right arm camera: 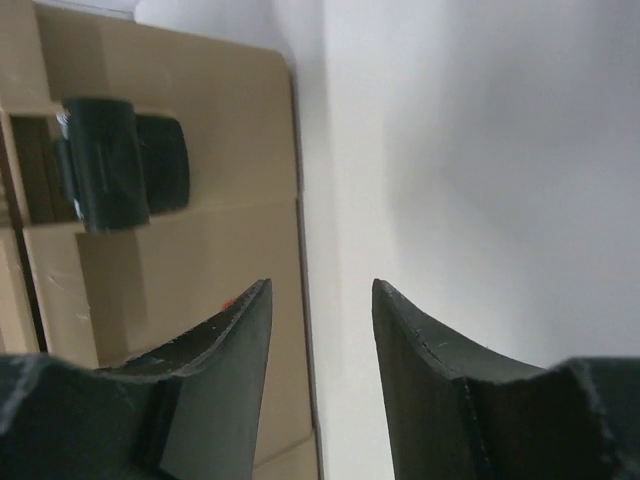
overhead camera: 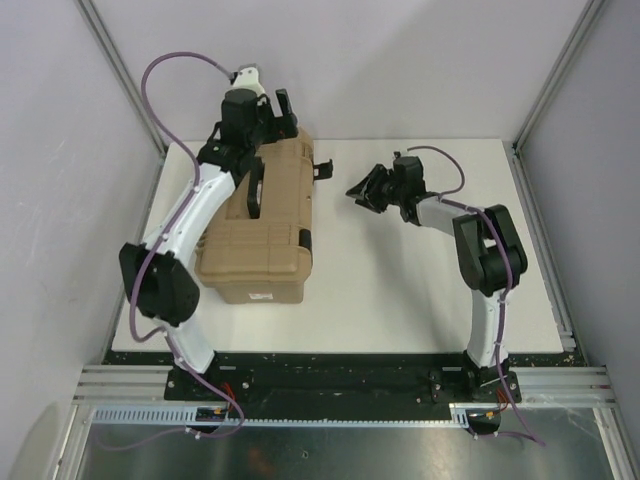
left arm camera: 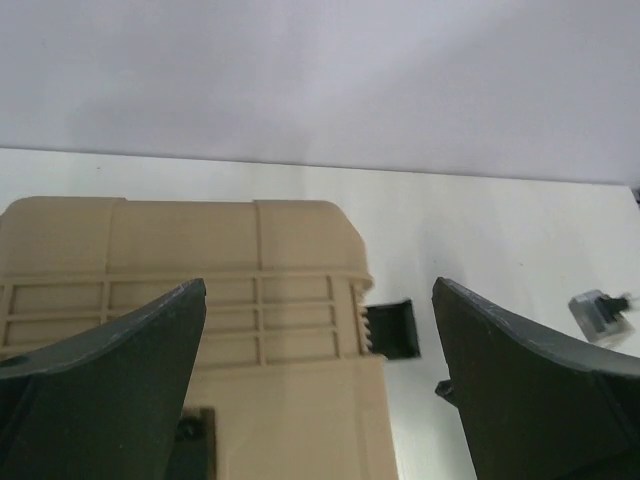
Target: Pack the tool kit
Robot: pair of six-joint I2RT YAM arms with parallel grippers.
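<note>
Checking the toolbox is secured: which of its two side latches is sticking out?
The far latch juts out sideways from the toolbox; the near latch lies flat against its side.

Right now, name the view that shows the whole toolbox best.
Top external: the toolbox shows nearly whole, handle included. Left wrist catches only one end with a latch; right wrist, a side strip with a latch.

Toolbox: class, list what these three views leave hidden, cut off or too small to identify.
Top view: the toolbox lid is down, hiding any contents; the left arm covers its far left side.
Left wrist view: a small grey item at the right edge, too small to identify.
Right wrist view: the toolbox is cut off by the left edge.
</note>
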